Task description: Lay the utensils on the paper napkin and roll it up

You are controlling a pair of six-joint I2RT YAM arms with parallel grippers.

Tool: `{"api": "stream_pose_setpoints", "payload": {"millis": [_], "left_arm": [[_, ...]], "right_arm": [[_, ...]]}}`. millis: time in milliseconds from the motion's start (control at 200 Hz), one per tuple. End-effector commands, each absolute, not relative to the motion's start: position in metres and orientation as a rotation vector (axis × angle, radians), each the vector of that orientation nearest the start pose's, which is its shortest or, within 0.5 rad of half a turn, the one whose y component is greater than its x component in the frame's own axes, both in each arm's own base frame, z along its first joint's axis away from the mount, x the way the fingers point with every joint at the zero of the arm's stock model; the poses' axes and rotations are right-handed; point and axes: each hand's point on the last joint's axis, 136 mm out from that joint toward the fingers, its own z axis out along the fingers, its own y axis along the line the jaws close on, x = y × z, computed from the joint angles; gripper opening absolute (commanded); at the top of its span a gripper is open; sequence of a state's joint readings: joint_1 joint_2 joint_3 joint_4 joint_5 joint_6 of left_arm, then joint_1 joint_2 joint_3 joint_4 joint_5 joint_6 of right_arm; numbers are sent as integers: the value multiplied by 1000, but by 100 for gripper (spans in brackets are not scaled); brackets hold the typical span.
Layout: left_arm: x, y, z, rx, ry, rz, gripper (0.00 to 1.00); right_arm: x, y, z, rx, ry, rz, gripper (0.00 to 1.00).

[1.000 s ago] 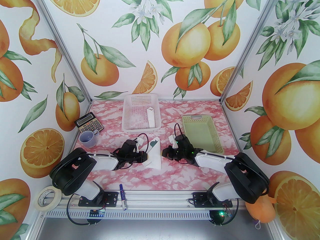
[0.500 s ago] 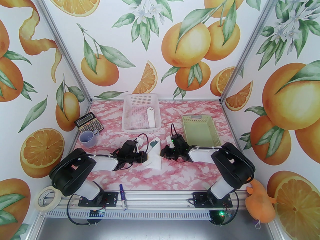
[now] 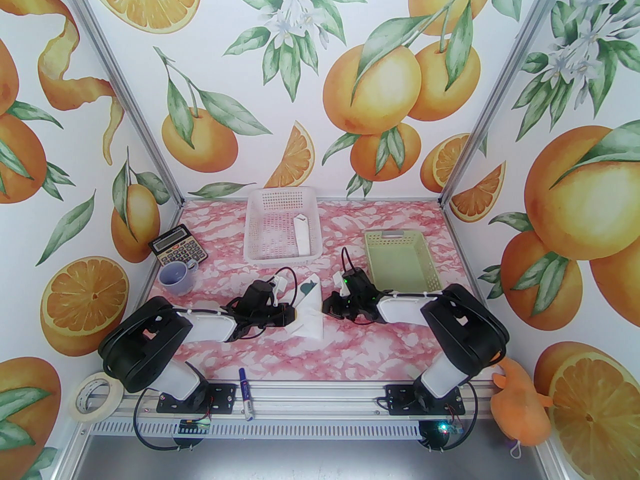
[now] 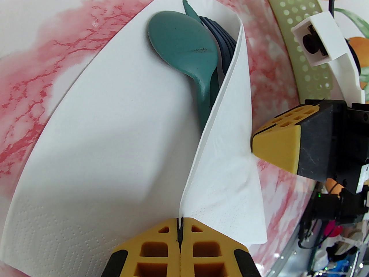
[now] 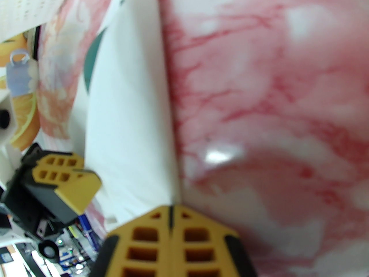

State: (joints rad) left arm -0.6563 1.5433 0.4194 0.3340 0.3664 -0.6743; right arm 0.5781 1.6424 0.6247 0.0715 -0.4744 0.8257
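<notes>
Pink table (image 3: pixel 380 348); left wrist: spoon (image 4: pixel 184 45), fork (image 4: pixel 222 39) inside napkin (image 4: pixel 115 143).

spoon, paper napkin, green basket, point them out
spoon (image 4: pixel 181 45), left wrist view, on its bowl
paper napkin (image 4: pixel 101 143), left wrist view, on its flat half
green basket (image 3: pixel 402 270), top external view, on its bare floor

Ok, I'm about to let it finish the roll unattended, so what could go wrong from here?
The left gripper pinches only the thin edge of the napkin; a hard pull could tear it or slip off. The spoon and fork lie uncovered at the fold's open end, so they might slide out during rolling. The right gripper, shut, touches the raised flap and could crumple it.
</notes>
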Motion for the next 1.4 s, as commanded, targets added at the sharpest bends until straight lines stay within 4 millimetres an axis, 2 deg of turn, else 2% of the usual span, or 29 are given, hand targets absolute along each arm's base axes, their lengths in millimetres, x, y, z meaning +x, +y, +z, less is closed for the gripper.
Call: {"api": "stream_pose_setpoints", "payload": {"millis": [0,130,275,680,941,1221,1396], "left_arm": [[208,-240,-6,147,2672,-954,0],[206,-240,-6,146,2671,-953,0],[205,-241,-6,148,2669,-953,0],[204,-240,-6,145,2672,-945,0],[201,-238,-7,139,2679,-946,0],[200,-240,-6,143,2677,-949,0],[200,-242,-6,149,2679,-951,0]], "right_arm": [[258,252,28,105,2757,1031,0],[265,257,45,74,2719,1045,0],[273,265,52,62,2688,1083,0],[280,268,23,95,2733,1055,0],[279,250,9,127,2779,970,0],[290,260,45,71,2693,1049,0],[296,269,50,72,2662,1111,0]]}}
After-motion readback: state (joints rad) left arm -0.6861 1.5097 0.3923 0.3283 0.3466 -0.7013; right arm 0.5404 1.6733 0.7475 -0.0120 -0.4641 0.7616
